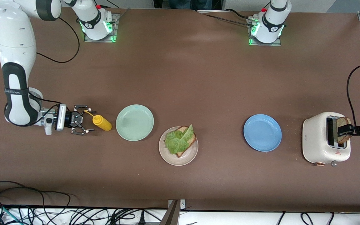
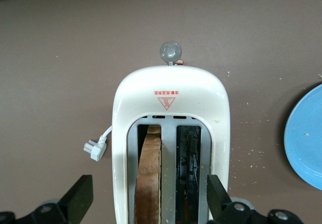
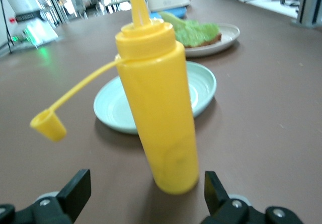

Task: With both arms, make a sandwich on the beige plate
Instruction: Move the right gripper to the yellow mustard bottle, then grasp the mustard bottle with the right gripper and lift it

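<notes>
The open left gripper [image 2: 149, 204] was spread astride the cream toaster [image 2: 170, 133], presumably to draw out the brown bread slice [image 2: 149, 176]. The open right gripper [image 1: 80, 123] flanked the yellow squeeze bottle [image 3: 157, 105]. Bread and lettuce [image 1: 177, 139] lay on the round beige plate [image 1: 184, 159]. Both the front view and the left wrist view revealed the toaster's empty second slot.
</notes>
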Tool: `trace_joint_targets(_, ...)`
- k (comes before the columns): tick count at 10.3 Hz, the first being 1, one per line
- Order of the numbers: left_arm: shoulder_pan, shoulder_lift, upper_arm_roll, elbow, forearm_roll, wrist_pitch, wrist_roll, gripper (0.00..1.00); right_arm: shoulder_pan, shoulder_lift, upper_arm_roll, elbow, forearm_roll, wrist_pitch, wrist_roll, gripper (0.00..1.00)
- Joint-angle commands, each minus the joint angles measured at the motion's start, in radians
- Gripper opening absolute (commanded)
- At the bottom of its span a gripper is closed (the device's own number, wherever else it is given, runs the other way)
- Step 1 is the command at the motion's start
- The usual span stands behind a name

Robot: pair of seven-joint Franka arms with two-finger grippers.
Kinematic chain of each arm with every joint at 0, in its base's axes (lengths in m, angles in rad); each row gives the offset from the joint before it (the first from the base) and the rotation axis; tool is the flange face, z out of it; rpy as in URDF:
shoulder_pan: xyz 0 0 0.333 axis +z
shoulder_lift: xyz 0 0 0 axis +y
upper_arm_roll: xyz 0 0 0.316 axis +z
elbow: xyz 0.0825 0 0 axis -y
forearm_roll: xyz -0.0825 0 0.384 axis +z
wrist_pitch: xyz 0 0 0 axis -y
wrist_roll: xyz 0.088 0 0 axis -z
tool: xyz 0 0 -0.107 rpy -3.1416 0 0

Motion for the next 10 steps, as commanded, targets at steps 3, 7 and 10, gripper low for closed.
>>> trace_joint_targets(3,0.020,0.035,-0.006,0.031,0.054,0.001,0.017,0.80,-0.021,0.019,0.045,0.020,0.082,-0.064,-0.057,0.98)
trace_joint_targets(7,0.021,0.030,-0.007,0.020,0.119,-0.005,0.012,0.78,-0.016,0.025,0.061,0.028,0.130,-0.062,-0.096,0.68)
trace_joint_targets(10,0.020,0.030,-0.010,0.014,0.107,-0.040,0.000,0.79,-0.015,0.022,0.065,0.033,0.128,-0.059,-0.072,0.00)
